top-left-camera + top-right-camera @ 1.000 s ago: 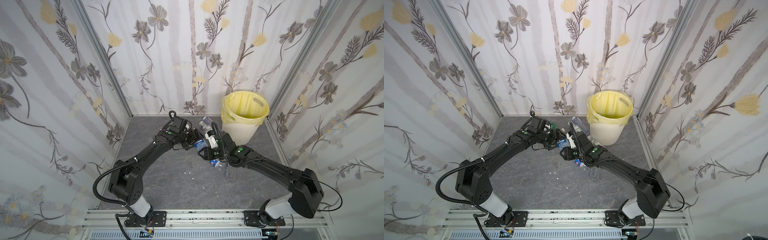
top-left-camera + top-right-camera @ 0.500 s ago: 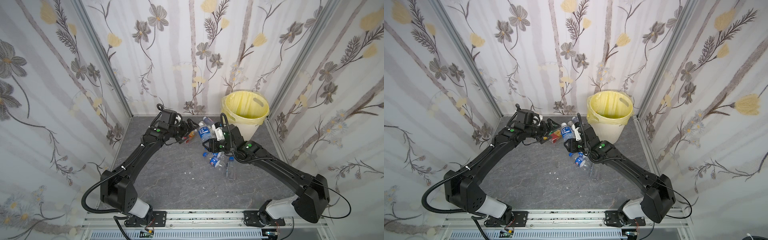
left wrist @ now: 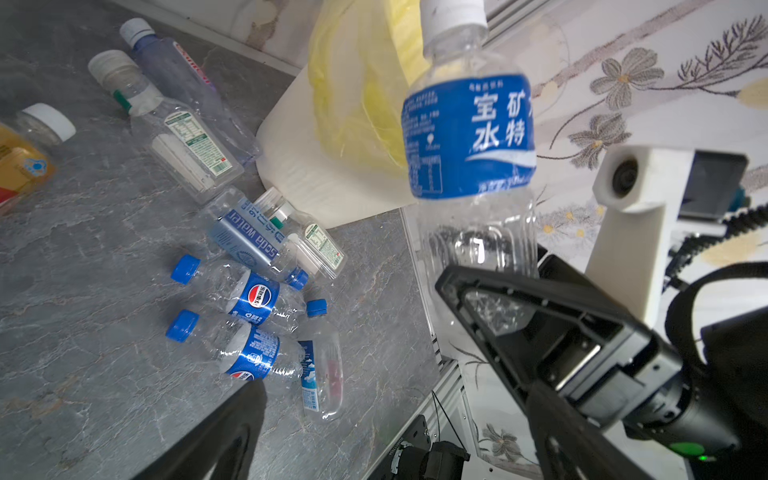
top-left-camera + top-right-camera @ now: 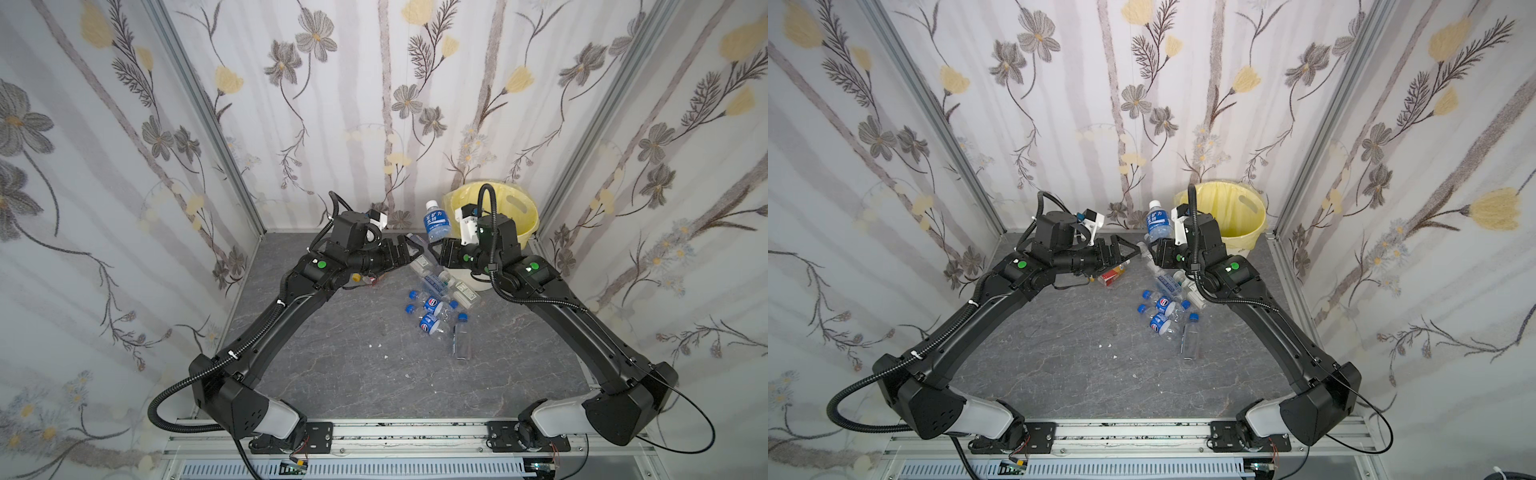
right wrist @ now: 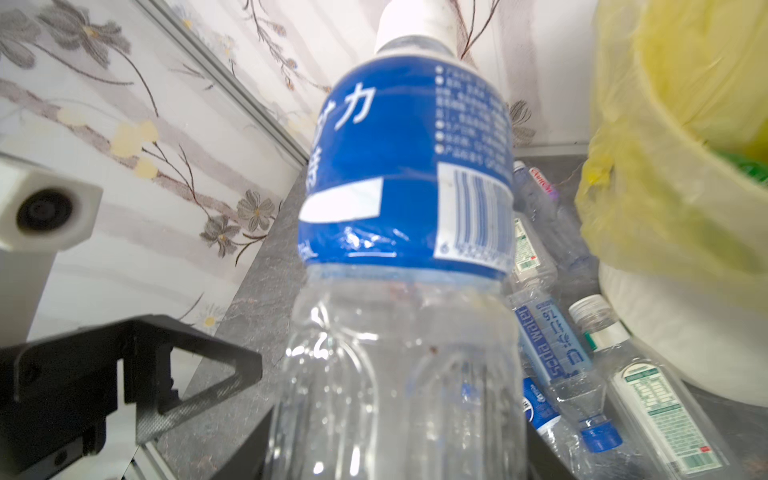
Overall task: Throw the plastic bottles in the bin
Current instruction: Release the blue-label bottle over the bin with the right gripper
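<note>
Left gripper point(image 4: 413, 254) empty; right gripper point(image 4: 436, 248) holds one bottle point(image 4: 436, 221).

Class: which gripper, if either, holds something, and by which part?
The right gripper holds the blue-labelled bottle by its clear lower body, below the label, cap up. The left gripper is open, holding nothing.
</note>
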Motion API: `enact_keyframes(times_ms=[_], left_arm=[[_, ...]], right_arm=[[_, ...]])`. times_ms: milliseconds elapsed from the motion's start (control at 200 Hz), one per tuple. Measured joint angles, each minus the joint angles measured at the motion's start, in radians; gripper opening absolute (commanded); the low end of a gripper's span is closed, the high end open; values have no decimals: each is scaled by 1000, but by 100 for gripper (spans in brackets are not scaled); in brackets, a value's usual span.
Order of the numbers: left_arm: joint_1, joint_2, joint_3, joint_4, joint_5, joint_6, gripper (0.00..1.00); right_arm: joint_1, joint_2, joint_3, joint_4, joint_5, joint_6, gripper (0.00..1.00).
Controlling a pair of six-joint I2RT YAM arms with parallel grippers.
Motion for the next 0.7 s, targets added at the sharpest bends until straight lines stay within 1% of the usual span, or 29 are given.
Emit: enact_keyframes(times_ms=[235,480,595,699], left_arm=[[-94,48,130,-2,-82,89,100],[-184,152,330,-4,-145,166,100],[-211,191,412,-4,-164,187,100],[-222,218,468,-3,-175,198,100]], right_arm=[[-116,-8,159,-57,25,-26,52],[-235,-53,285,-86,61,-77,54],[-279,-82,347,-101,101,-109,54],[-298,-105,401,-96,139,-149,54]])
